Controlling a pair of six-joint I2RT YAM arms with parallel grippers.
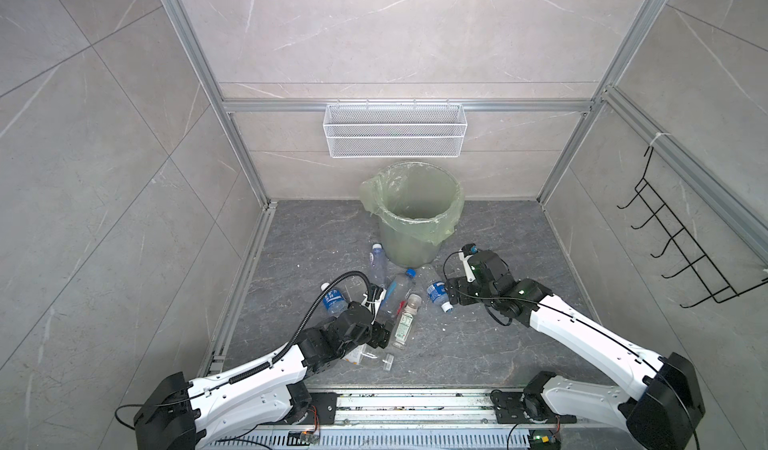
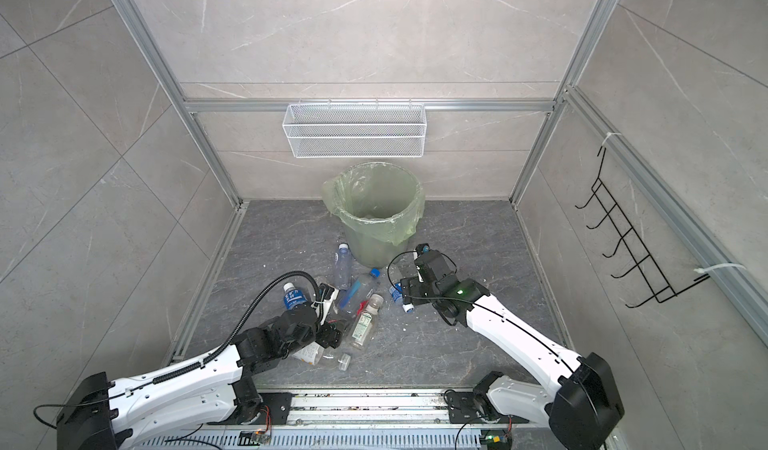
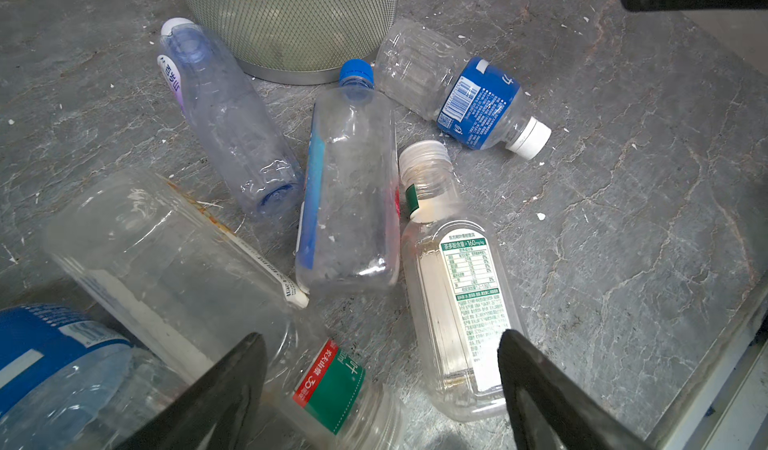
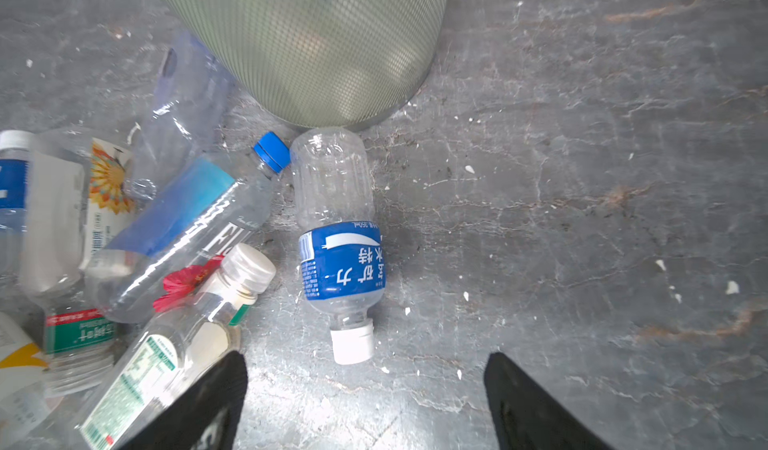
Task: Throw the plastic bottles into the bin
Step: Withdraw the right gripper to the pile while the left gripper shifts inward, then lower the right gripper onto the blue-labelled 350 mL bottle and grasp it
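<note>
Inspected a grey tiled booth with a dark stone worktop point(image 1: 478, 335). Found the right claw point(image 4: 365, 385) spread apart and empty, low behind the white cap of a blue-label bottle point(image 4: 340, 256); judged it lined up for closing across the body. Found the left claw point(image 3: 380, 360) likewise apart, clamping nothing, poised over a green-label bottle point(image 3: 457, 302) at the near edge of the heap. Recorded the other bottles point(image 1: 399, 298) lying on their sides, overlapping, just in front of the bin point(image 1: 409, 248). Noted the bin upright at rear centre, seemingly within reach of both arms, bag point(image 1: 440, 228) folded over the rim, presumably to hold the mouth open. Could not tell its contents.
</note>
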